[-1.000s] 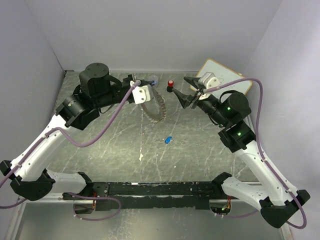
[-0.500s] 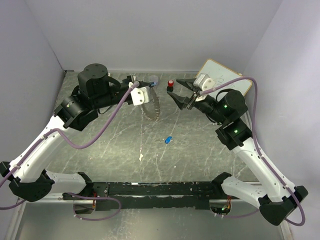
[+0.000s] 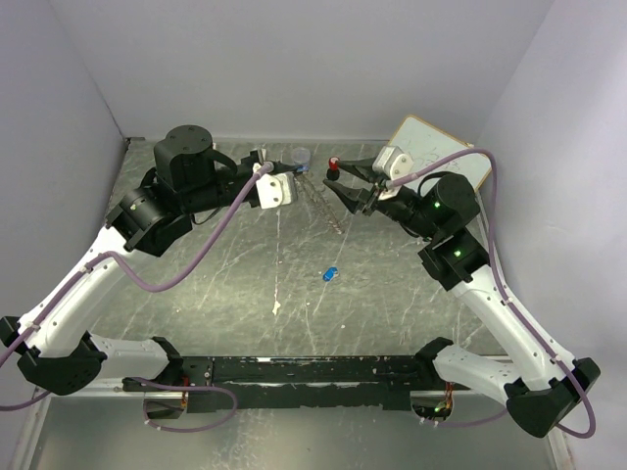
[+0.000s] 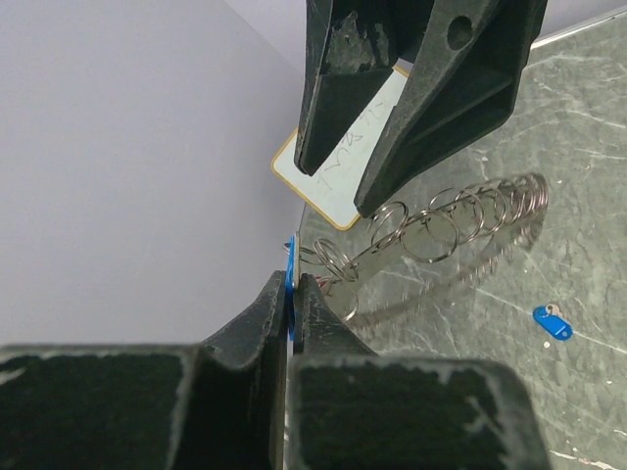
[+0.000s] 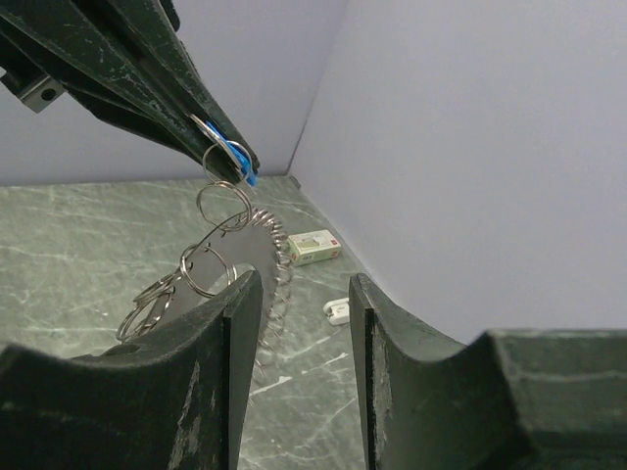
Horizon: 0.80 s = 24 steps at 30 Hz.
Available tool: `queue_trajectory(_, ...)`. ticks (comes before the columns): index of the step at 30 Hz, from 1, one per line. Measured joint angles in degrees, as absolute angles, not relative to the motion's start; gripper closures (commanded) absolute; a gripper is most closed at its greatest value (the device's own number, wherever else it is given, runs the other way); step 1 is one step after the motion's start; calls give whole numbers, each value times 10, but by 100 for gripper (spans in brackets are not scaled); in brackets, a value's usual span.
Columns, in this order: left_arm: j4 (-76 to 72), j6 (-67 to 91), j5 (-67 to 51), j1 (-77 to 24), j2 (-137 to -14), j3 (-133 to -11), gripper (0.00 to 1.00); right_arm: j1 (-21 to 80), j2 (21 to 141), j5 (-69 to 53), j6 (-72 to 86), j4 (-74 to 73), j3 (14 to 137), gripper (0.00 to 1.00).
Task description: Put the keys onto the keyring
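A loose blue key (image 3: 330, 273) lies on the counter (image 3: 411, 294), well apart from both arms. Beyond it the left tool (image 4: 292, 286) is pressed together on the blue-headed key (image 5: 241, 168), and the keyring (image 5: 257, 247) dangles from there outside the spread right tool (image 5: 302, 294); a careless squeeze could tug that key free. Farthest back, the clear cup (image 3: 297, 155) shows no contents I can make out.
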State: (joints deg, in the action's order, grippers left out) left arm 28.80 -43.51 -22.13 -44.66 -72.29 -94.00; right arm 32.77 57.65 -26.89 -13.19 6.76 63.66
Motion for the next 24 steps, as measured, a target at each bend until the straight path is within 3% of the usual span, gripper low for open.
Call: queue_trajectory(24, 297, -439, -245, -447, -743, -940, 93, 327, 595, -353, -150, 64, 669, 66)
